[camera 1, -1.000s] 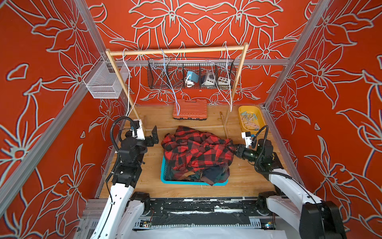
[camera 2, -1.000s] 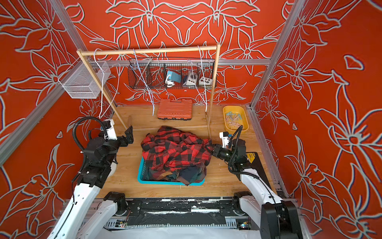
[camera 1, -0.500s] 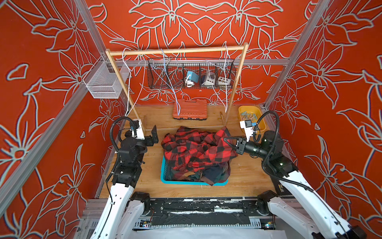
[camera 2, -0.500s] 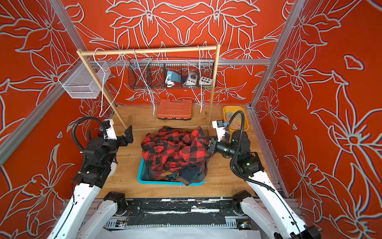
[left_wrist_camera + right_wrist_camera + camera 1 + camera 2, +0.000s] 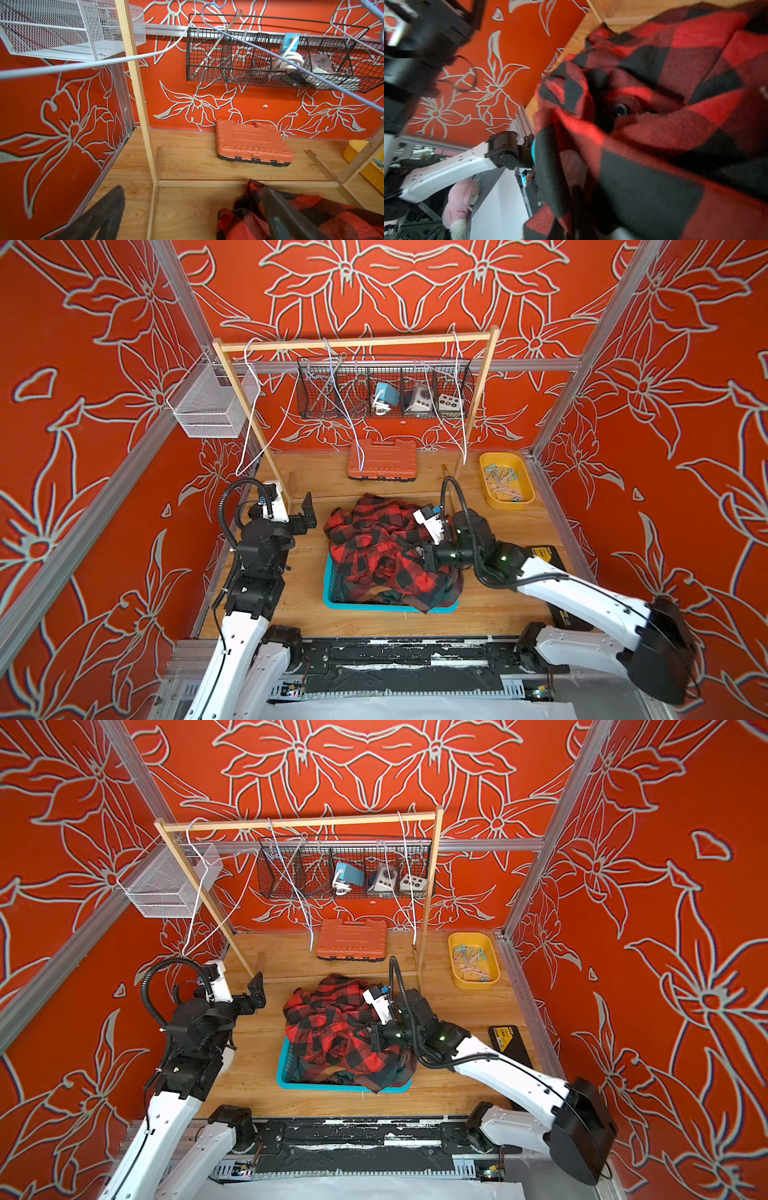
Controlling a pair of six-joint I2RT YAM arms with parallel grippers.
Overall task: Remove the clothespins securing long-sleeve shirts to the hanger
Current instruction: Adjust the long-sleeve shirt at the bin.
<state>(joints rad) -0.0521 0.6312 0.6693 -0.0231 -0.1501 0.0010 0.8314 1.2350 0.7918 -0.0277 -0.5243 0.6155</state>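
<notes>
The long-sleeve shirts [image 5: 374,547] lie heaped in the blue basket [image 5: 374,607], likely unpegged. Over it the right tool [image 5: 422,559] is pinched together; beside it the left tool [image 5: 307,518] gapes apart.

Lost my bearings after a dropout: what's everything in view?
teal plastic basket: one, table centre
plaid cloth shirts: count unclear, red-black over dark green, in basket
yellow plastic tray: one, far right
pastel plastic clothespins: many, in tray
orange plastic tool case: one, back centre
wooden rack: one, at back
bare wire hangers: three, white and blue, on rack
black wire wall basket: one, back wall
white mesh basket: one, left wall
left gripper: open, black, left of shirts
right gripper: shut, black, at shirts' right side
</notes>
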